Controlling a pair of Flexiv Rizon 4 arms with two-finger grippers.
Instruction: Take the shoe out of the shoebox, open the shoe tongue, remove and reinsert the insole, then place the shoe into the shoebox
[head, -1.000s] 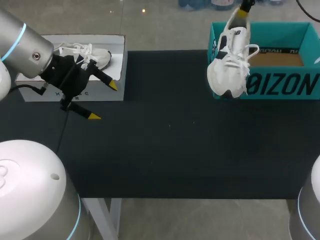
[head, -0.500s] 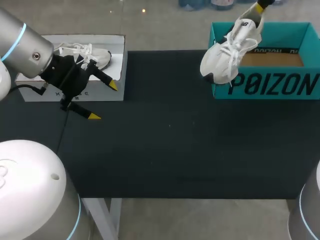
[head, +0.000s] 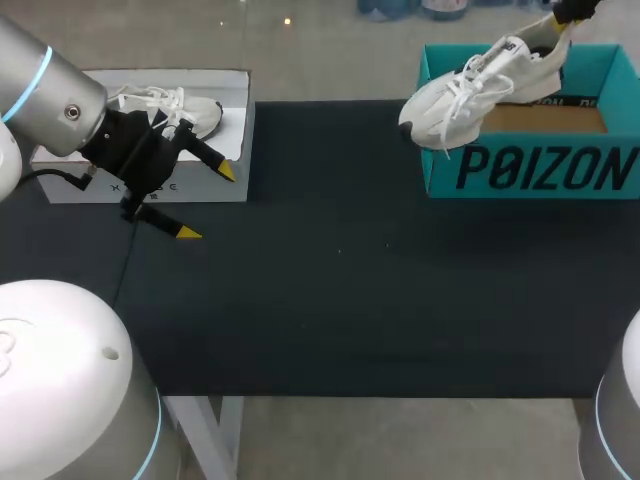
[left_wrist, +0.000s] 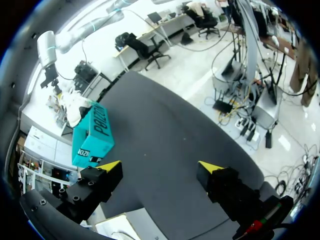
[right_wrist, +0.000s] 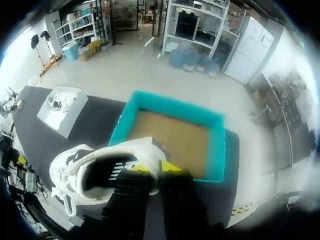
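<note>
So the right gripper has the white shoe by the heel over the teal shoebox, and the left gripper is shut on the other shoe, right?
Not quite: the left gripper is open and holds nothing, its yellow tips wide apart over the table in the left wrist view. The rest stands: the right gripper has the white shoe by the heel over the teal shoebox.

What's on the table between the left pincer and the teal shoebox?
Nothing: in the head view only bare black table separates left pincer from teal shoebox.
</note>
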